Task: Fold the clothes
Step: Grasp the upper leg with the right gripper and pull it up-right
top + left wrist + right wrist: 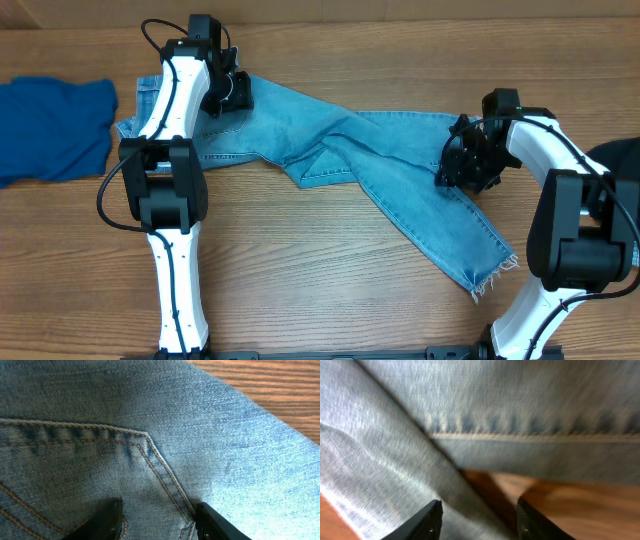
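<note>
Pale-blue denim jeans (380,150) lie spread across the wooden table, waist at the left and one long leg running to a frayed hem (492,275) at the lower right. My left gripper (232,95) is down on the waist end. In the left wrist view its jaws (157,520) stand apart, with flat denim and the stitched corner of a pocket (150,445) between them. My right gripper (466,166) sits at the upper edge of the long leg. In the blurred right wrist view its jaws (479,520) are apart astride the cloth's edge, with one fingertip (427,522) over denim (380,460).
A royal-blue garment (50,125) lies flat at the far left. A dark cloth (618,160) shows at the right edge, partly behind the right arm. Bare wood (330,270) fills the front of the table between the two arm bases.
</note>
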`<action>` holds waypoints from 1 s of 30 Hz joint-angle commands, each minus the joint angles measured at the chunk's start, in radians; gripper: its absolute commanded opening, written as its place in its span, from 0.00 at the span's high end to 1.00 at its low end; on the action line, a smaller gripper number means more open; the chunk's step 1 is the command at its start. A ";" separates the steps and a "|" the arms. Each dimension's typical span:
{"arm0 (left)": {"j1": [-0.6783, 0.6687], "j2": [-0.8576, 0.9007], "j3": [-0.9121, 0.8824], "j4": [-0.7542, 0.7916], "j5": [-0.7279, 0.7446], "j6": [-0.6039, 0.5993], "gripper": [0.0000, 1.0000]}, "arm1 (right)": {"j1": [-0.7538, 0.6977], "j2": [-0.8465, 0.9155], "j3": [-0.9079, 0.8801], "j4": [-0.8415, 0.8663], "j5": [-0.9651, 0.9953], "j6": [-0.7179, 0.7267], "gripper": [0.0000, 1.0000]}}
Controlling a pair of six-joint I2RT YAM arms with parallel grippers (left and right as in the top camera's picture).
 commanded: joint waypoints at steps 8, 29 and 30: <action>0.005 0.021 0.013 -0.037 0.020 0.016 0.48 | 0.000 -0.019 -0.023 -0.061 -0.044 0.014 0.94; 0.006 0.021 0.013 -0.047 0.020 0.011 0.44 | -0.002 -0.209 0.370 0.371 0.255 -0.101 0.96; 0.005 0.021 0.013 -0.048 0.020 0.011 0.44 | -0.003 -0.209 0.370 0.389 0.285 -0.106 0.96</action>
